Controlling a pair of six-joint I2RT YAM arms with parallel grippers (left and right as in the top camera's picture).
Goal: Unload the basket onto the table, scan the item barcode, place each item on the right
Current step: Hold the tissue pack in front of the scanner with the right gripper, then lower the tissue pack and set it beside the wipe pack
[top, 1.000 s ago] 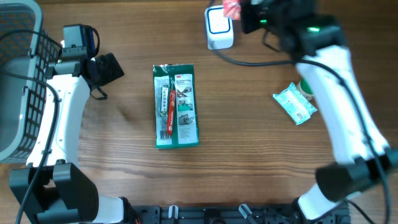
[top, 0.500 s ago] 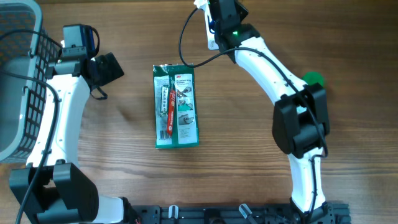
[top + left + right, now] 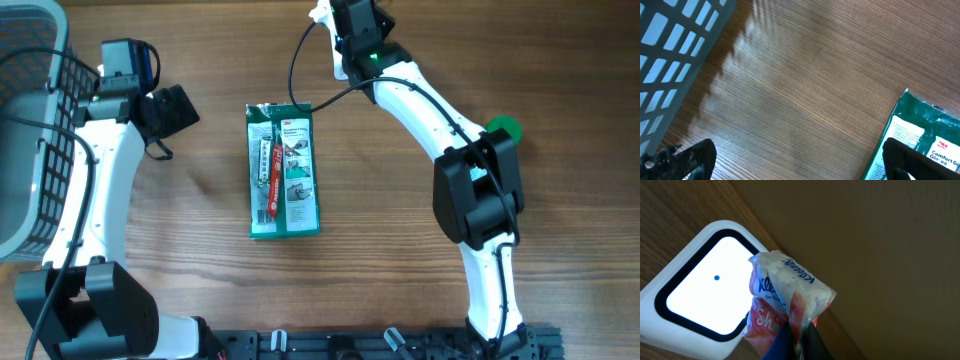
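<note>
A brown wooden table (image 3: pixel 400 250) with a clear grain fills the view, and at its left edge stands a grey slatted basket (image 3: pixel 25 130). Near the middle of the table a green packet of gloves (image 3: pixel 283 170) lies flat, its long side running from near to far, touching nothing else.

The right arm reaches to the far edge of the table, right of the middle. There the right gripper (image 3: pixel 796 340) is clamped tight on a small tissue packet (image 3: pixel 785 295), white with pink-red print, pinching it at its lower end so that the crumpled packet stands up from the fingers. The packet hangs just in front of the white scanner (image 3: pixel 695 295), overlapping the right-hand edge of its bright, black-framed window in the wrist view. Whether the two touch I cannot tell. From overhead the arm covers nearly all of the scanner and the packet.

A small green thing (image 3: pixel 503 127) peeks out on the right, beside the right arm's black joint, mostly hidden.

The left gripper (image 3: pixel 172 110) hangs at the left, between the basket and the green packet, its jaws wide apart with only bare wood between them. One corner of the glove packet shows beside its right finger (image 3: pixel 910 160).
</note>
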